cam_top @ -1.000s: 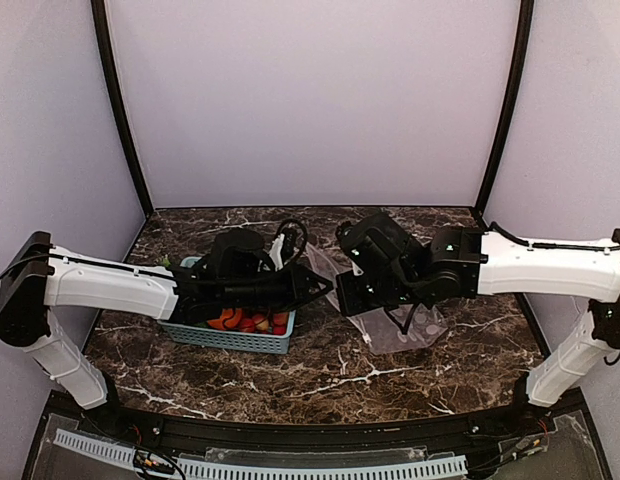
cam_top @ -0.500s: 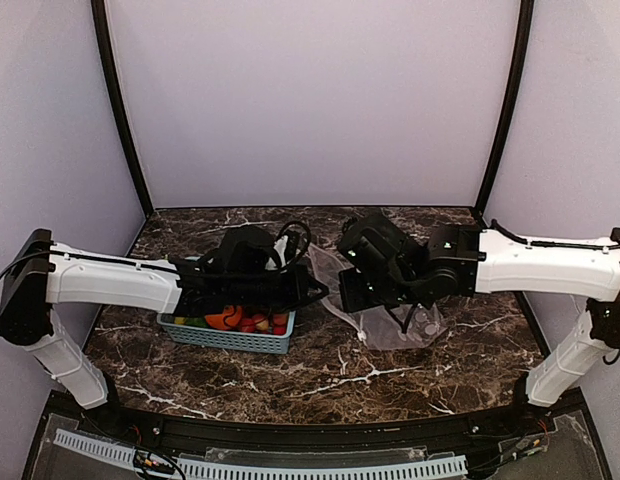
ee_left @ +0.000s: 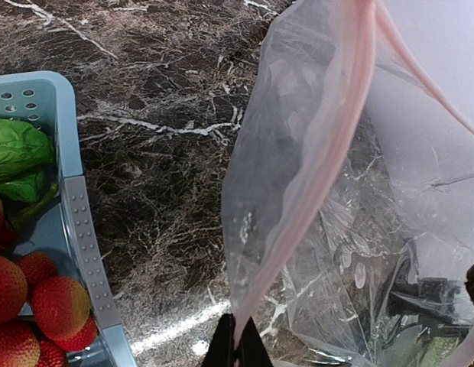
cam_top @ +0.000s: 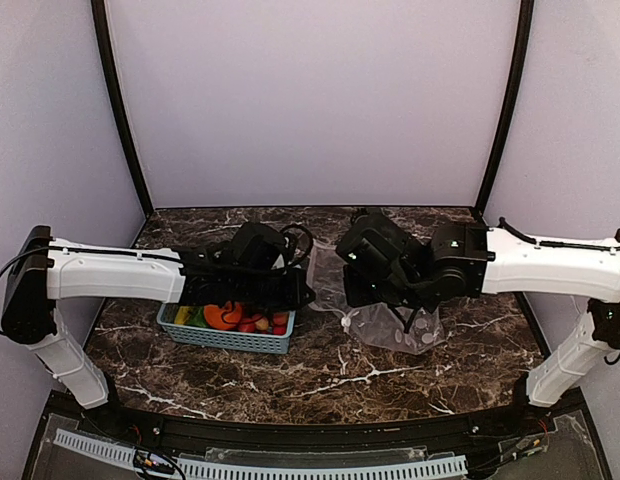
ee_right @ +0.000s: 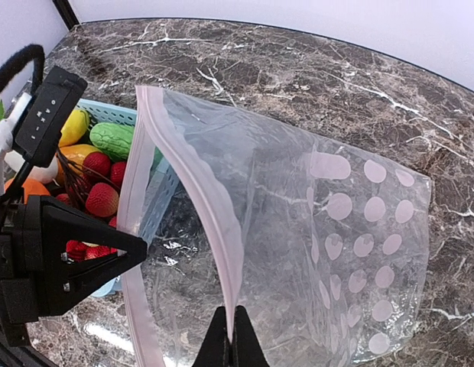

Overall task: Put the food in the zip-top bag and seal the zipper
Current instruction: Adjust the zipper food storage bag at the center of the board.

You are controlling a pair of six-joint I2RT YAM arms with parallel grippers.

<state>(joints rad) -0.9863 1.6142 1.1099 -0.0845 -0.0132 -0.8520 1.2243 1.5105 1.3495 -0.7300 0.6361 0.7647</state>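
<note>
Zip-top bag: a clear pouch printed with pale dots, held just beside the light blue lattice basket on the side away from the left arm. Its closed end trails on the dark marble tabletop and its mouth is lifted and turned toward the basket.

The left gripper is pinched closed on the pink zipper at the lip nearest the basket. The right gripper is likewise clamped on the opposite lip, so the mouth gapes between them.

The food is in the basket: strawberries, leafy greens and a green cucumber are visible. None is plainly seen inside the bag.

Handling, as judged: the film looks light, limp and slippery. It would probably collapse if either hold were lost. The thicker zipper strip is the sound place to grip, one hold on each lip. The toy produce appears small, light and rigid, and is likely best pinched across its middle.

Change over the last second, top view: both wrists have shifted toward the far side of the basket. More of the basket's contents is uncovered, and the bag film stands higher between the grippers.
</note>
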